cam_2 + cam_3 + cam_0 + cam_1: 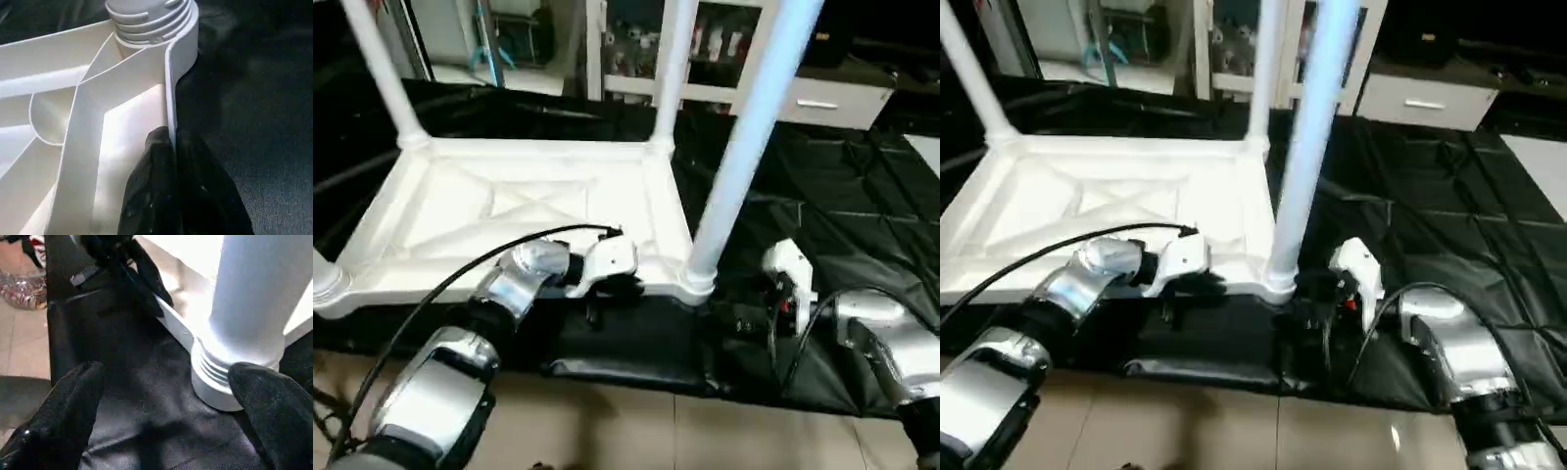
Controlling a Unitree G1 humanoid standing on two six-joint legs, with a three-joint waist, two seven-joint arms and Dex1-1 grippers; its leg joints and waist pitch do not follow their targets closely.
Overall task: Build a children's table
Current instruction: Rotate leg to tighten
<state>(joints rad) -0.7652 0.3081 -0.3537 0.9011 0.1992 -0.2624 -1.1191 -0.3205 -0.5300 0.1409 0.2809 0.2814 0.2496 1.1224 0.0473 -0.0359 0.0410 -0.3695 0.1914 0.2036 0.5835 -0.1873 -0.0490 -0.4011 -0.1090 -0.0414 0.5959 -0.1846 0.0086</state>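
The children's table lies upside down on a black mat, its ribbed tabletop (509,206) facing up. White legs stand in the far-left (382,69), far-right (671,69) and near-right (744,147) corner sockets, and the base of another (323,279) shows at the near left. My left gripper (602,294) is shut on the tabletop's near rim (171,98), with one black finger (146,196) inside the wall and the other outside. My right gripper (166,406) stands open just short of the near-right leg's threaded base (215,382), its fingers (63,416) wide apart and touching nothing.
The black mat (822,196) spreads out to the right and behind. A white cabinet with glass doors (705,49) and a white drawer unit (832,98) stand at the back. Tan floor tiles (607,421) lie in front. A black cable (440,279) runs along my left forearm.
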